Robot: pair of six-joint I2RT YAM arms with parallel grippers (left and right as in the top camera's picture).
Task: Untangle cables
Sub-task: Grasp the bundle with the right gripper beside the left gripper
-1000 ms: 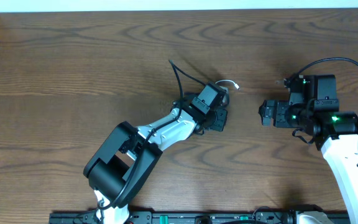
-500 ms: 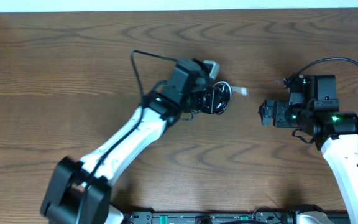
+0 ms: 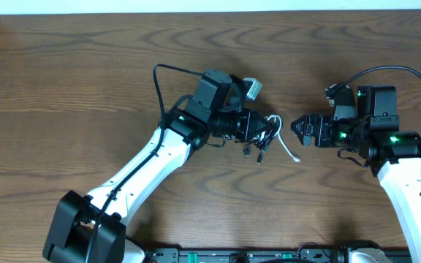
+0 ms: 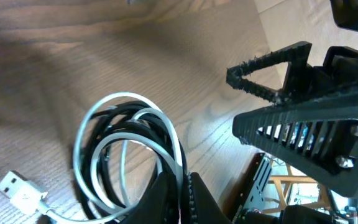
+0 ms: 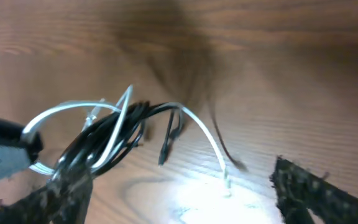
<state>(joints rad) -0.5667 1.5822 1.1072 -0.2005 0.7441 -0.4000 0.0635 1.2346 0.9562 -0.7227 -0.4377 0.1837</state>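
The cables (image 3: 269, 135) are now held at the centre of the overhead frame, lower and further right than half a second ago. The left gripper (image 3: 256, 126) is clamped on the coil, and loose ends and the white cable (image 3: 289, 152) are left trailing toward the lower right. The right gripper (image 3: 298, 130) is brought in from the right, just beside the bundle, its jaws apart and nothing held. A second grasp on a loose strand is judged to be set up, so that pulling apart can begin.
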